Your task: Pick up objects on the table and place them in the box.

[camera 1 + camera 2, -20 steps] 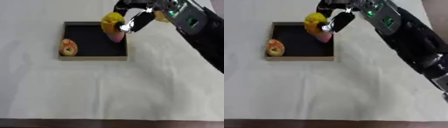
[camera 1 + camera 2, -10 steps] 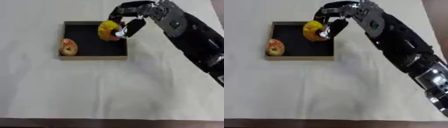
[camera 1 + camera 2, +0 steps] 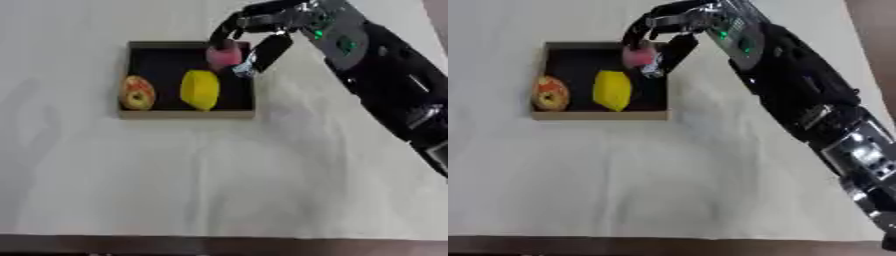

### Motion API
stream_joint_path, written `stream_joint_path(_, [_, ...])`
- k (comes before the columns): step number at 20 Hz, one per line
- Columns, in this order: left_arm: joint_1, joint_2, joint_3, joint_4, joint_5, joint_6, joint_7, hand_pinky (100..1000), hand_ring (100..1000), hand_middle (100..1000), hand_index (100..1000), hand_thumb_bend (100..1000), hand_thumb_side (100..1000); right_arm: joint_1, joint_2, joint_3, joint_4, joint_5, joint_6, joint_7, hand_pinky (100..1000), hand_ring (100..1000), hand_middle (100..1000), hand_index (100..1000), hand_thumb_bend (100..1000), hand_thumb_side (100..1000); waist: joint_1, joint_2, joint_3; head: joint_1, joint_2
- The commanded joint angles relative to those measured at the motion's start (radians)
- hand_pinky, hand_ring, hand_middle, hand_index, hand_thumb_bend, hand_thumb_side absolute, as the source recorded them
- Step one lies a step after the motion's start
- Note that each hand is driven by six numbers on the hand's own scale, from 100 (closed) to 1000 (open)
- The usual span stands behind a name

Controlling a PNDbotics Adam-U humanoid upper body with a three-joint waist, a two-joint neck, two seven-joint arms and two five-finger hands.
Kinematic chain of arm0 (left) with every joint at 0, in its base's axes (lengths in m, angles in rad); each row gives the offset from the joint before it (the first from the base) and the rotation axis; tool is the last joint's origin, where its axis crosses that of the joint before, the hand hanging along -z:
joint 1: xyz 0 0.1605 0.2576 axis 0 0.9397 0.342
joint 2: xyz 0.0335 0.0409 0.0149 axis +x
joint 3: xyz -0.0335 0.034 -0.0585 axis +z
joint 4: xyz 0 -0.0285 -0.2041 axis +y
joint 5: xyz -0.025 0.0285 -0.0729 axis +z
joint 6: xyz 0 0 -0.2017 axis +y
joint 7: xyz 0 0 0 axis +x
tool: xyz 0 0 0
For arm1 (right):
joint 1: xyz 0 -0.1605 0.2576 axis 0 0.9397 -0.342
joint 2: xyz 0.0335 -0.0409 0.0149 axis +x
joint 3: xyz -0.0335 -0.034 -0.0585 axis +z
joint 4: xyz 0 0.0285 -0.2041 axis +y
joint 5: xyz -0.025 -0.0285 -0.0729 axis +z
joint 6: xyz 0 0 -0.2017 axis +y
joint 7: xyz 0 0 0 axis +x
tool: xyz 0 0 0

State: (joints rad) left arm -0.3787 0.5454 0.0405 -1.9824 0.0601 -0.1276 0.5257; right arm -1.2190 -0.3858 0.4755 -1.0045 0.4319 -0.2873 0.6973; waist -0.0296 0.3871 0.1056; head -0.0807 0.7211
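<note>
table covering (image 3: 219, 175): pale cream cloth, matt, softly creased, filling most of the frame
table edge (image 3: 219, 246): dark brown strip along the bottom, looks like wood
box (image 3: 188, 114): upper left of centre, tan cardboard-like walls, matt; inside lining black and dull
yellow fruit (image 3: 199, 89): in the box, smooth skin, faint sheen
red-and-yellow fruit (image 3: 136, 93): at the box's left side, smooth, mottled skin
pink object (image 3: 224, 56): at the box's upper right corner, smooth, matt
right hand (image 3: 262, 37): top centre, black hard plastic look, slightly glossy, with silver metal glints
right arm (image 3: 798, 100): black casing, satin finish, silver metallic joint lower right
</note>
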Motion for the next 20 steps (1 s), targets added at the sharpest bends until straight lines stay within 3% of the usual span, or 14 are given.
stream_joint_path(1, [-0.008,0.02,0.005,-0.018,0.0,0.001,0.0,784,791,691,806,100,449,-0.02,-0.039,-0.003,-0.084,-0.022,0.018,0.0,915,942,804,921,339,525,-0.011,-0.106,-0.001,0.003,0.004])
stream_joint_path(3, [-0.008,0.02,0.005,-0.018,0.0,0.001,-0.001,784,791,691,805,100,448,-0.019,-0.048,0.0,-0.125,-0.036,0.036,0.005,914,940,804,920,335,516,-0.011,-0.109,-0.003,0.003,0.003])
stream_joint_path(9, [-0.005,0.02,0.006,-0.018,0.0,0.001,-0.001,784,790,691,806,100,450,-0.012,-0.073,-0.018,-0.202,-0.099,0.095,-0.013,893,913,768,898,211,515,-0.008,-0.115,-0.009,0.004,0.0])
stream_joint_path(13, [-0.001,0.021,0.008,-0.018,-0.001,0.003,0.001,784,790,691,805,100,450,-0.015,-0.116,-0.052,-0.243,-0.111,0.122,-0.045,890,914,775,902,204,498,-0.009,-0.116,-0.014,0.007,-0.001])
stream_joint_path(20, [0.004,0.028,0.012,-0.018,-0.005,0.002,0.007,784,789,691,805,100,449,0.002,-0.224,-0.129,-0.145,-0.005,0.114,-0.113,889,933,801,917,247,472,-0.009,-0.114,-0.027,0.015,-0.016])
